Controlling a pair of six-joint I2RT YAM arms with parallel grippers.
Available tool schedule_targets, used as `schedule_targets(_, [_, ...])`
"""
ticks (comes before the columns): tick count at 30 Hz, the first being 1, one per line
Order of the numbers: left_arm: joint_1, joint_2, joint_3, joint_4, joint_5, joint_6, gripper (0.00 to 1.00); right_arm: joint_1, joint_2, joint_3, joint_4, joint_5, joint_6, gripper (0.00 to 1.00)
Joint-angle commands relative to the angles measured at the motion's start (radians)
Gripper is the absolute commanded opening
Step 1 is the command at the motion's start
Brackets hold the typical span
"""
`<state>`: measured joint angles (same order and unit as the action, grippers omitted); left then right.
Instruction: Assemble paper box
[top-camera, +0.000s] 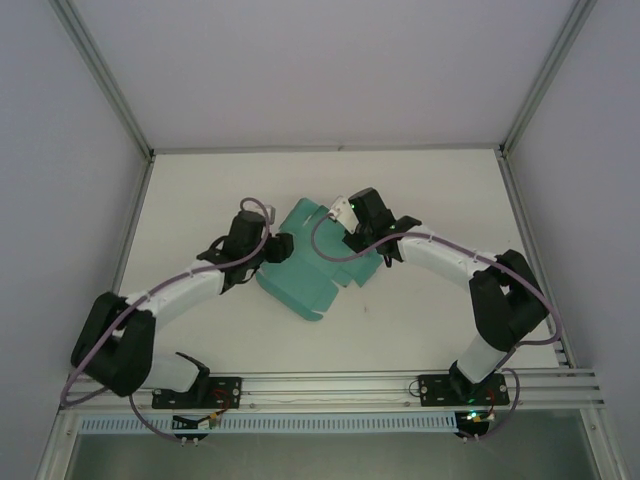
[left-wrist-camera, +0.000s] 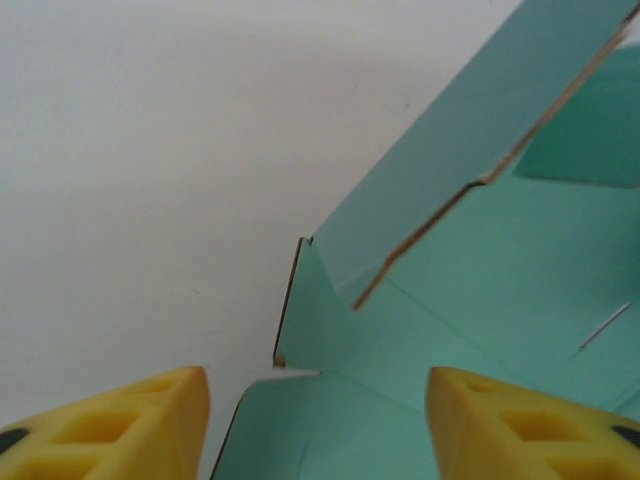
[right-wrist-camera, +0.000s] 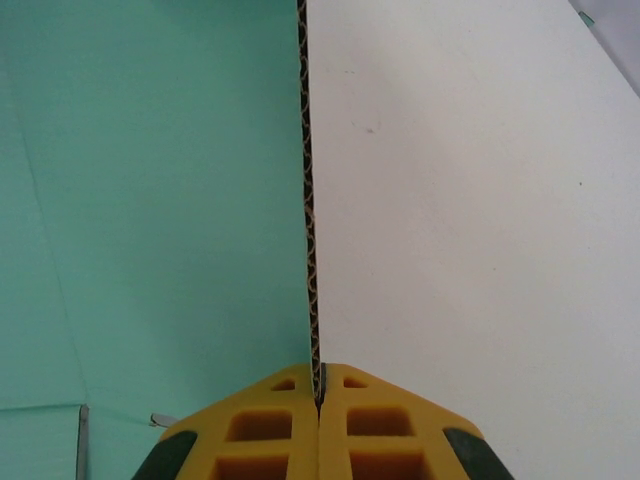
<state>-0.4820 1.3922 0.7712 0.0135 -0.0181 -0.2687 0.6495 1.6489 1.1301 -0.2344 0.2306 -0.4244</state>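
Note:
The paper box (top-camera: 315, 270) is a teal die-cut cardboard sheet, partly folded, in the middle of the white table. My left gripper (top-camera: 283, 247) sits at the sheet's left edge. In the left wrist view its yellow fingers (left-wrist-camera: 150, 420) stand apart on either side of a corner where raised flaps (left-wrist-camera: 330, 300) meet, and no pinch shows. At the sheet's far edge my right gripper (top-camera: 345, 212) is shut. Its yellow pads (right-wrist-camera: 270, 430) clamp a thin corrugated edge (right-wrist-camera: 309, 200) of an upright teal panel (right-wrist-camera: 150, 200).
White table (top-camera: 440, 200) surrounds the sheet, with grey walls and aluminium frame posts (top-camera: 110, 85) at the sides. An aluminium rail (top-camera: 330, 385) carrying both arm bases runs along the near edge.

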Motion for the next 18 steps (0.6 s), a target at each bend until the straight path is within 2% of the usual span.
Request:
schedule_targets(1, [-0.003,0.043,0.056,0.034,0.0,0.035,0.56,0.009,0.003,0.03,-0.023,-0.022,0.023,0.02])
schedule_targets(5, [0.003,0.108,0.1,0.036,0.01,0.053,0.46,0.008,-0.002,0.027,-0.032,-0.022,0.024,0.01])
schedule_targets(7, [0.004,0.129,0.112,0.034,0.018,0.052,0.35,0.008,-0.001,0.027,-0.036,-0.022,0.028,0.01])
schedule_targets(9, [0.004,0.13,0.104,0.046,0.019,0.051,0.29,0.007,0.004,0.031,-0.042,-0.017,0.035,0.02])
schedule_targets(12, [0.004,0.115,0.084,0.051,0.004,0.055,0.11,0.002,0.006,0.031,-0.042,-0.016,0.046,0.01])
schedule_targets(15, [0.004,0.095,0.064,0.039,0.006,0.062,0.02,-0.013,0.011,0.048,-0.058,-0.022,0.079,0.01])
schedule_targets(18, [0.004,0.067,0.017,0.063,0.014,0.064,0.0,-0.035,0.026,0.078,-0.097,-0.04,0.122,0.0])
